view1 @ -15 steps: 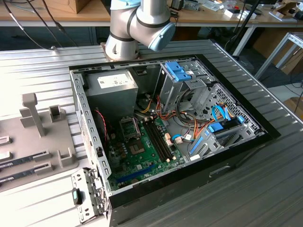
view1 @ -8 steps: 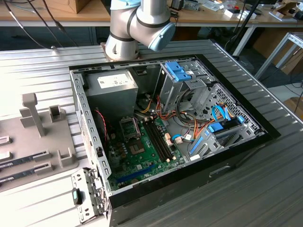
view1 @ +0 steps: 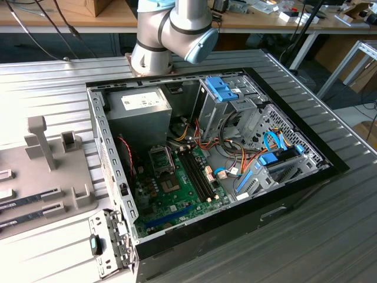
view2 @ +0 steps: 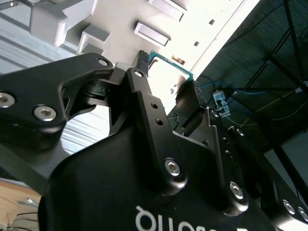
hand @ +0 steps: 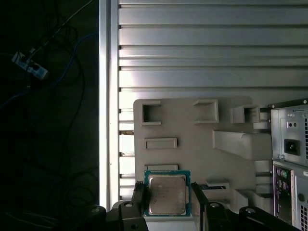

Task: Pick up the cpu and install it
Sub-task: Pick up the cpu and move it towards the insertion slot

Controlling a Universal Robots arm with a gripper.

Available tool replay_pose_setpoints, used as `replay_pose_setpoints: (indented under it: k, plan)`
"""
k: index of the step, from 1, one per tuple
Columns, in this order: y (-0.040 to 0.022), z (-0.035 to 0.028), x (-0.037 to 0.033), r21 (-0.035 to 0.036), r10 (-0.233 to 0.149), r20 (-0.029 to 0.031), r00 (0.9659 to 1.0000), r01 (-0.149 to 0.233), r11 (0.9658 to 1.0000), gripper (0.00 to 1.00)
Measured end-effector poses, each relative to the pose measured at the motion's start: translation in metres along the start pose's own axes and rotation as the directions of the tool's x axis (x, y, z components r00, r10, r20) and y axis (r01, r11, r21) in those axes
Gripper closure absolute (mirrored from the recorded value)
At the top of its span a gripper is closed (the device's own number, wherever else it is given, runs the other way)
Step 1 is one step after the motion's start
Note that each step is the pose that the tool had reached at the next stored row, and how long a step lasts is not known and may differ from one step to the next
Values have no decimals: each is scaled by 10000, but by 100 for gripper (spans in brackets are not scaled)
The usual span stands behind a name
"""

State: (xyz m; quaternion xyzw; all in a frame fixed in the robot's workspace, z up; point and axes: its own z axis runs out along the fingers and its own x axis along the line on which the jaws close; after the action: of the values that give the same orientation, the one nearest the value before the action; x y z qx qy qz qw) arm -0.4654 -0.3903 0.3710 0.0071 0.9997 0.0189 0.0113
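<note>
Ribbed metal table [hand: 192,48], grey tray [hand: 192,144]; gripper [hand: 167,193] pinching cpu [hand: 167,197] by edges

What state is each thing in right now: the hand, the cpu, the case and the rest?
hand, shut on the cpu.
cpu, gripped by two opposite edges, held in the air above the tray.
case, lying flat, open, side panel off.
memory sticks, lying in tray slots.
</note>
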Motion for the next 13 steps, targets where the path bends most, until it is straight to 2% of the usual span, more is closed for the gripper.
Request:
replay_pose_setpoints:
  k: [13]
  plan:
    - [4, -93, -2, 0, 0, -1, 10000, 0, 10000, 53]
